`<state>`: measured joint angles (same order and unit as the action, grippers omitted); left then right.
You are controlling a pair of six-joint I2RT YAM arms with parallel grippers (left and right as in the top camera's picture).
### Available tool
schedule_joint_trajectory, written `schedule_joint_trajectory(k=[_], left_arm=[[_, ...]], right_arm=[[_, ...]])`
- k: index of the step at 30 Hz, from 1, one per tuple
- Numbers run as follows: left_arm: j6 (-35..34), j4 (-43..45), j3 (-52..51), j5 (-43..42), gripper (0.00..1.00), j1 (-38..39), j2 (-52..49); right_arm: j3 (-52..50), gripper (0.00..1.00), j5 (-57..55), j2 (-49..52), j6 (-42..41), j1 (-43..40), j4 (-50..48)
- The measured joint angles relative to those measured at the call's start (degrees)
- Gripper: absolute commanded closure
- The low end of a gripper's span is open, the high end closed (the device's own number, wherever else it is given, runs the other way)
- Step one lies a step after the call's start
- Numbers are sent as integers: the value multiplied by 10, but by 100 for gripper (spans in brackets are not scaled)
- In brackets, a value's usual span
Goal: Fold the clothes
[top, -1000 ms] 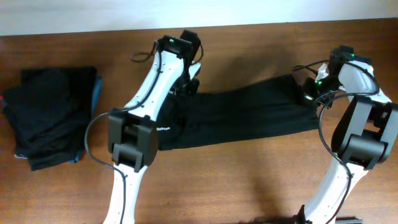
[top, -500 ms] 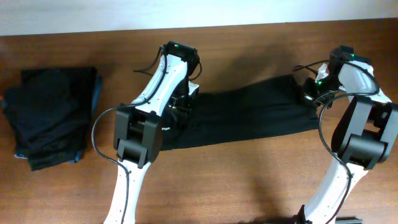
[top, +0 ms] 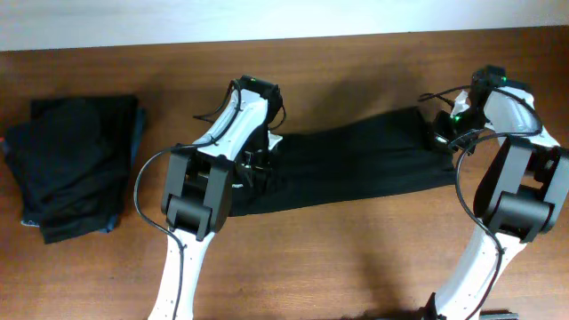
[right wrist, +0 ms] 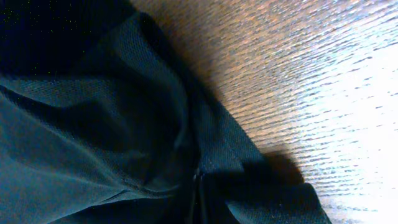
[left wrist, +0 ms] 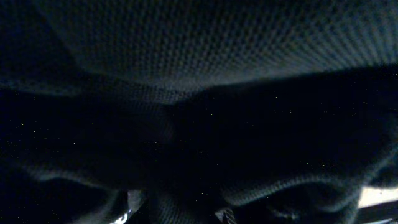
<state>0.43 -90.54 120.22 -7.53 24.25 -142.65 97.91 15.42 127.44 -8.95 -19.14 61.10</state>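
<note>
One black garment (top: 356, 169) of the clothes lies stretched in a long band across the middle of the table. My left gripper (top: 260, 156) is down on its left end. In the left wrist view dark knit fabric (left wrist: 205, 68) fills the frame and a bunch of it runs between the fingers (left wrist: 132, 199), and the left gripper (left wrist: 178, 209) is part open. My right gripper (top: 442, 133) holds the garment's far right corner. In the right wrist view the gripper (right wrist: 198, 200) is shut, with a fold of the cloth (right wrist: 93, 124) pinched in it.
A stack of folded black clothes (top: 71, 173) with a teal-blue edge (top: 140, 133) sits at the table's left side. Bare brown wood (top: 356, 258) lies in front of the stretched garment, and a pale wall (top: 284, 18) runs along the far edge.
My left wrist has come nearer and lower onto the garment's left end, which is now bunched under it. The right arm and the stack have not moved.
</note>
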Motion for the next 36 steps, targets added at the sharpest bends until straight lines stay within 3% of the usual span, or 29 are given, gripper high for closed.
schedule_joint_trajectory(k=[7,16,25,34,36], left_arm=[[2,-22,96,27,79,-6,6],[5,-1,155,41,60,-100,57],[24,29,107,-7,54,-173,57],[42,192,-32,-61,54,-184,58],[45,203,-45,-66,59,-184,58]], right_arm=[[0,96,0,0,0,0,0],[0,96,0,0,0,0,0],[0,95,0,0,0,0,0],[0,95,0,0,0,0,2],[0,95,0,0,-1,0,2]])
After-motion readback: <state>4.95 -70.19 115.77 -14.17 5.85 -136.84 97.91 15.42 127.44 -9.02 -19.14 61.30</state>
